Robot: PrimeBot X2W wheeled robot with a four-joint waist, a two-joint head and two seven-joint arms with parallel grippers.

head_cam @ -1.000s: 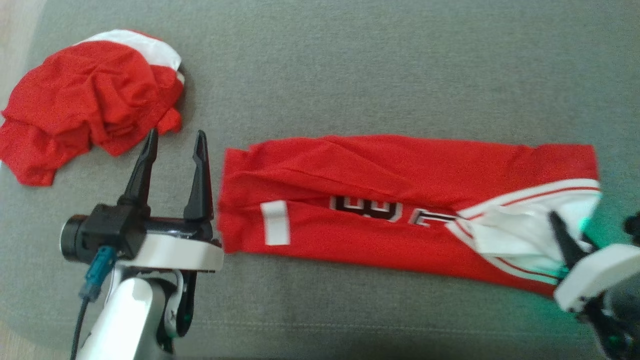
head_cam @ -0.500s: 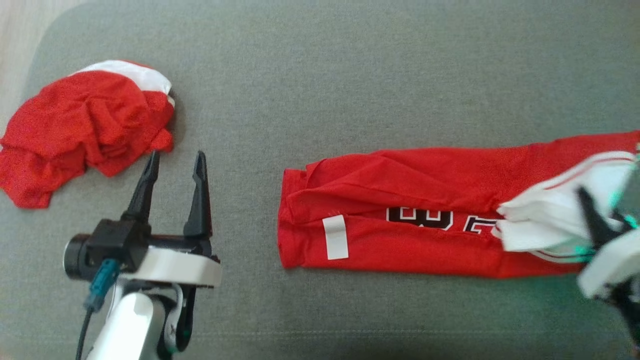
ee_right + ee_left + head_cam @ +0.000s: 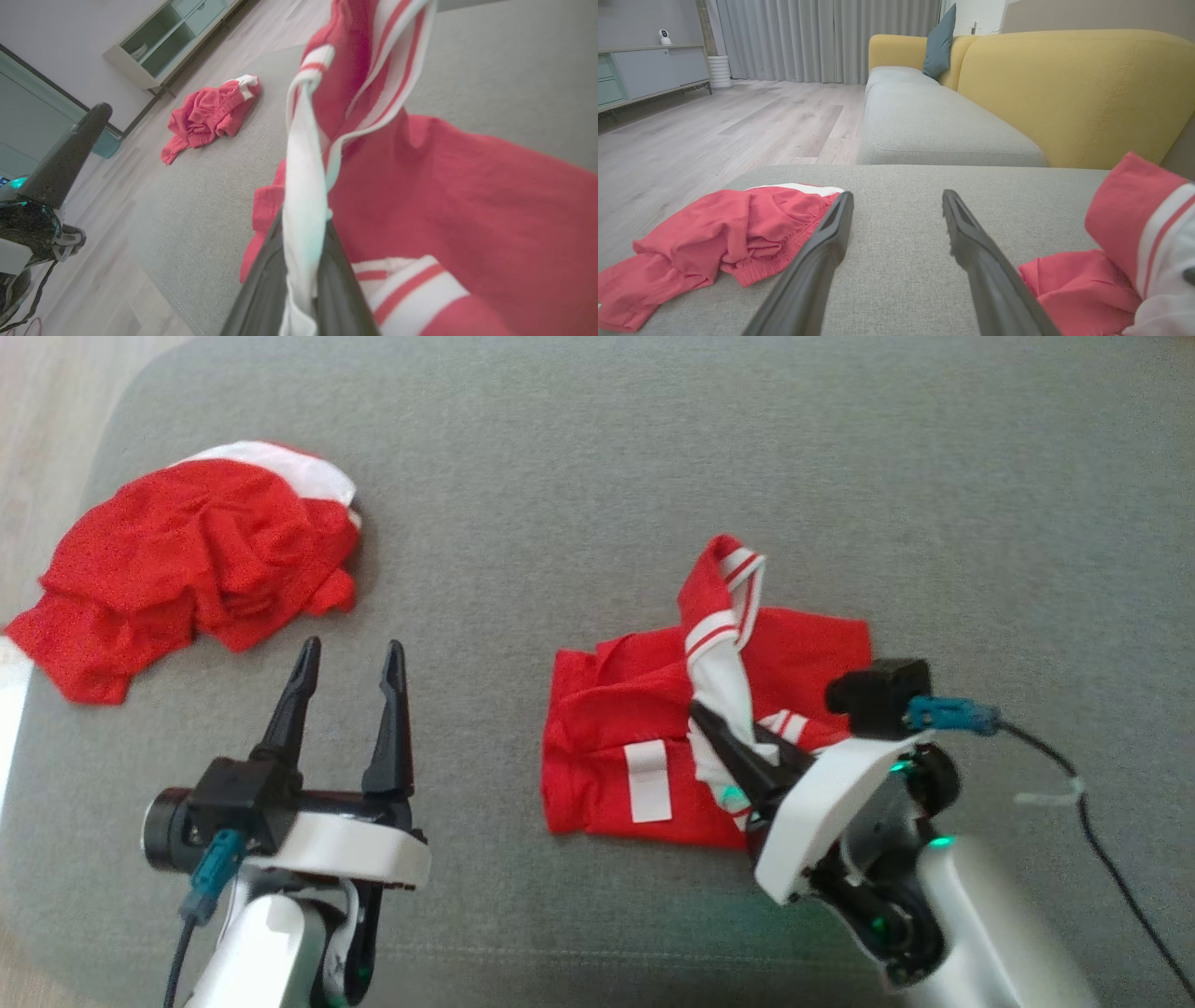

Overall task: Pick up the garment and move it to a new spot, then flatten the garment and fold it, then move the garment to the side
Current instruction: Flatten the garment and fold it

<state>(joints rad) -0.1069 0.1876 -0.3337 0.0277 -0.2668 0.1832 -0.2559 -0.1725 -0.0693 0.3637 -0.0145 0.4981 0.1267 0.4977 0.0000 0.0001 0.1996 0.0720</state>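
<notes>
Red jersey (image 3: 597,728) lies half-folded on the grey sofa cushion (image 3: 560,476). My right gripper (image 3: 709,723) has its jaws clamped on the white-striped hem, lifted across the body to make a fold, I judge. My left gripper (image 3: 347,663) hovers nearby, jaws apart, free to pin the cloth.

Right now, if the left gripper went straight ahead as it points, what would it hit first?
Probably only bare grey cushion: the left gripper aims between the crumpled red cloth and the folded garment.
</notes>
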